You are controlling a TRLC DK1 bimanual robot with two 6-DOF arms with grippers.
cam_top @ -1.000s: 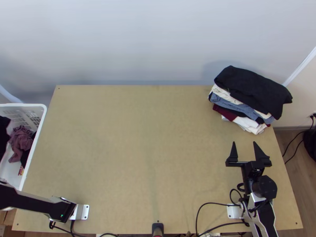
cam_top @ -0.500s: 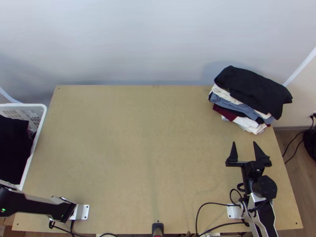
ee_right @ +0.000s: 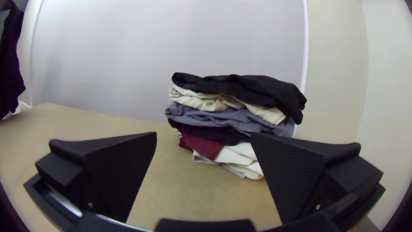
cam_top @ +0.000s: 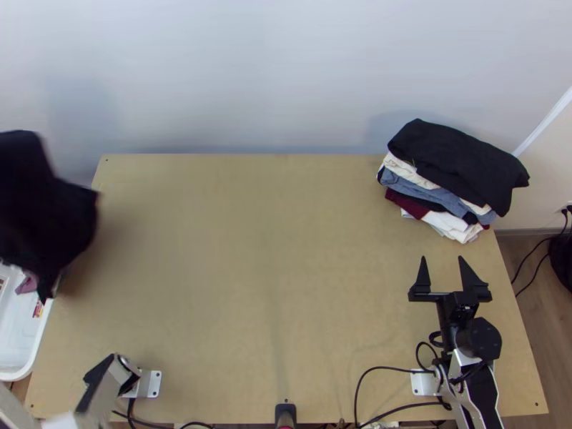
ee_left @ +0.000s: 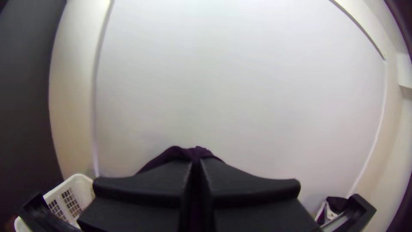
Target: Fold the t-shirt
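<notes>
tbl [cam_top: 286,272]: next we bring dark tee [cam_top: 46,214] over mid, lower & spread it | tee: hangs loose by bskt [cam_top: 13,373] & tbl edge; we judge pick-up step | L grpr [ee_left: 196,165]: pinched on tee, part unclear | R grpr [cam_top: 442,259]: wide, nothing held

- One wooden table [cam_top: 272,286].
- One white basket [cam_top: 21,365].
- One dark t-shirt [cam_top: 43,214].
- One pile of clothes [ee_right: 240,118].
- In the pile, one black layer [ee_right: 257,88] on top, one cream layer [ee_right: 197,100], one blue-grey layer [ee_right: 219,117], one dark purple layer [ee_right: 214,133] and one dark red layer [ee_right: 204,146]. There are white clothes [ee_right: 240,153] too, but I can't tell how many.
- Two robot arms, one left arm [cam_top: 104,390] and one right arm [cam_top: 480,382].
- Two grippers, one left gripper [ee_left: 196,162] and one right gripper [cam_top: 441,261].
- Four black fingers [ee_right: 116,172], two on each gripper.
- Two metal plates [cam_top: 153,384] on the table.
</notes>
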